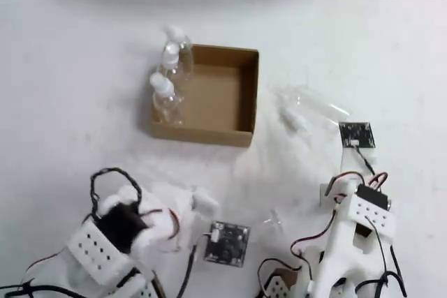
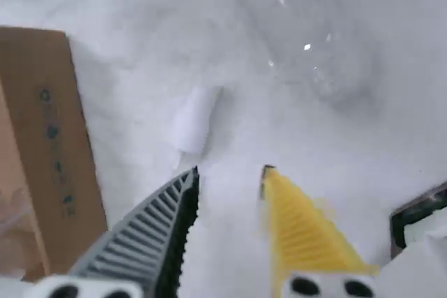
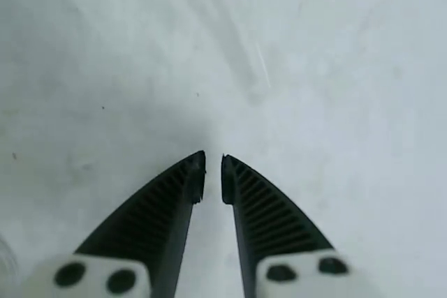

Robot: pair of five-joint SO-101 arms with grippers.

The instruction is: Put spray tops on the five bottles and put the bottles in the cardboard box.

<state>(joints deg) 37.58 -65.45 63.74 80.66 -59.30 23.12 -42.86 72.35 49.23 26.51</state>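
The cardboard box [image 1: 230, 95] lies open in the middle of the table. Clear bottles [image 1: 167, 99] with white spray tops stand inside against its left wall. To the box's right a topless clear bottle [image 1: 311, 102] lies on its side, a loose white spray top [image 1: 293, 120] beside it. My left gripper [image 2: 229, 172] is open and holds nothing, a short way from that spray top [image 2: 194, 120], with the bottle [image 2: 314, 47] beyond and the box wall [image 2: 49, 144] to one side. My right gripper [image 3: 213, 162] is shut over bare table.
The left arm [image 1: 119, 235] sits at the front left and the right arm [image 1: 356, 221] at the front right. A small clear piece [image 1: 272, 220] lies on the table between them. Open white table surrounds the box.
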